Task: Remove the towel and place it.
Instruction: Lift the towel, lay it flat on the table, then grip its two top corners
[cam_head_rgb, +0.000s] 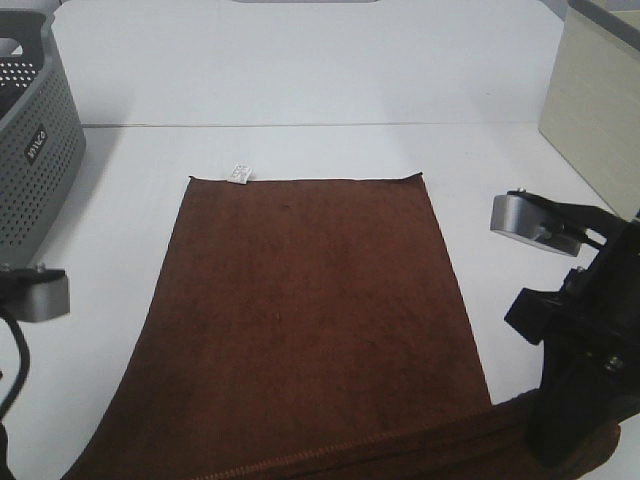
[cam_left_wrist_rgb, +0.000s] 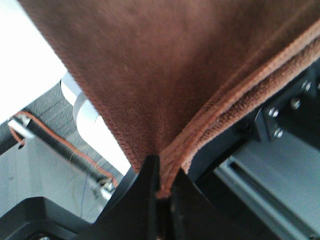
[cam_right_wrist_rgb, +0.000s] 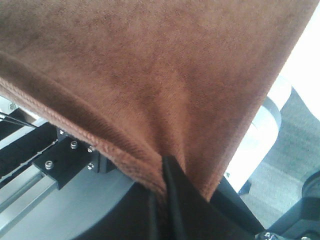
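Right arm (cam_head_rgb: 585, 370) fills the near-right corner of the high view, black, with towel (cam_head_rgb: 310, 320) cloth bunched against it. Right fingers (cam_right_wrist_rgb: 177, 195) are clenched on a near corner of the towel. Its wrist view shows the hemmed edge pinched between them, cloth fanning out from the tips. Left fingers (cam_left_wrist_rgb: 147, 177) same: clamped on the other near corner, stitched hem folded double and running straight into the pinch. On the left edge of the high view only a grey camera housing (cam_head_rgb: 35, 292) shows.

Towel: dark brown terry, rectangular, short nap, plain. Lighter orange-brown stitching along the hems. Small white tag (cam_head_rgb: 240, 173) sits on the far short edge, by the far-left corner. Far part lies flat and smooth on the white desk (cam_head_rgb: 300, 90), between the arms, long sides running away from the camera. Near edge runs across the bottom of the high view, with a ridge rising toward the right arm.

Grey perforated basket (cam_head_rgb: 35, 150) sits far left, well apart from the towel. Pale box (cam_head_rgb: 595, 100) far right, also apart.
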